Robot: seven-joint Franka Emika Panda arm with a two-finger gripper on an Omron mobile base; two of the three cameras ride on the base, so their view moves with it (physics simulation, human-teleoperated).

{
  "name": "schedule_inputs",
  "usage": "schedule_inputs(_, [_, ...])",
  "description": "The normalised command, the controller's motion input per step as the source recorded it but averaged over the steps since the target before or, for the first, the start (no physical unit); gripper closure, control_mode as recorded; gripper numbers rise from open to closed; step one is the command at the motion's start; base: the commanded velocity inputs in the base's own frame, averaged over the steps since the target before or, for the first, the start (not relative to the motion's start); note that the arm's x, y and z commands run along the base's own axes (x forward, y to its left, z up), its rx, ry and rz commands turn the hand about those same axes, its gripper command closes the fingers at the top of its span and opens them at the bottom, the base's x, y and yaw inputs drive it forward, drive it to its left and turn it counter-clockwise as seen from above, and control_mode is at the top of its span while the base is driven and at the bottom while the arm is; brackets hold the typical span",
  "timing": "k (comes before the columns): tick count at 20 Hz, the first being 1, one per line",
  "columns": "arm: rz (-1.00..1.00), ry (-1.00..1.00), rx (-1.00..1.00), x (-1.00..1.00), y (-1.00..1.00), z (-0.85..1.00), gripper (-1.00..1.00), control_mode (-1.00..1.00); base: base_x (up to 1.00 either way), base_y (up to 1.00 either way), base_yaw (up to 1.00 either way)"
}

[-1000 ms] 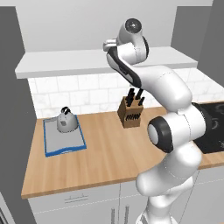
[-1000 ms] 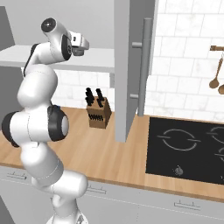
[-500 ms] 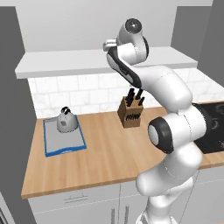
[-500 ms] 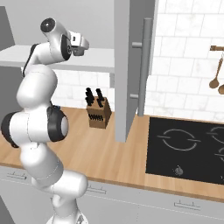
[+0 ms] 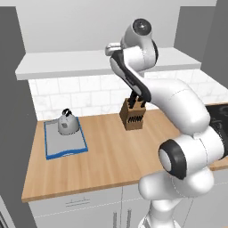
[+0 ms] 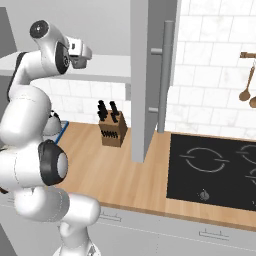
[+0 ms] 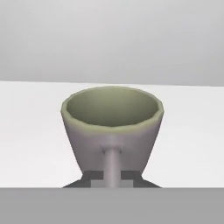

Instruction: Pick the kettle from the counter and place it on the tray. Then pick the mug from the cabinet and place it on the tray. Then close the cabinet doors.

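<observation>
Hand view: claw tips show on both sides of the mug [image 7: 112, 127] handle, closed on it.

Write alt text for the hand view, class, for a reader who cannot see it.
A grey-beige mug with a greenish inside is held upright in the gripper against the white cabinet shelf, its handle facing the camera. A grey back wall rises behind it.
</observation>
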Motion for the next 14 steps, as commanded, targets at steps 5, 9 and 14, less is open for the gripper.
schedule_inputs(5, [0.24, 0.0, 0.0, -1.0, 0.03, 0.0, 1.0, -1.0, 0.0, 0.0, 0.0])
schedule_inputs(9, [0.36, 0.0, 0.0, -1.0, 0.1, 0.0, 1.0, -1.0, 0.0, 0.0, 0.0])
schedule_inputs(14, [0.35, 0.0, 0.0, -0.85, 0.26, -0.05, 1.0, -1.0, 0.0, 0.0, 0.0])
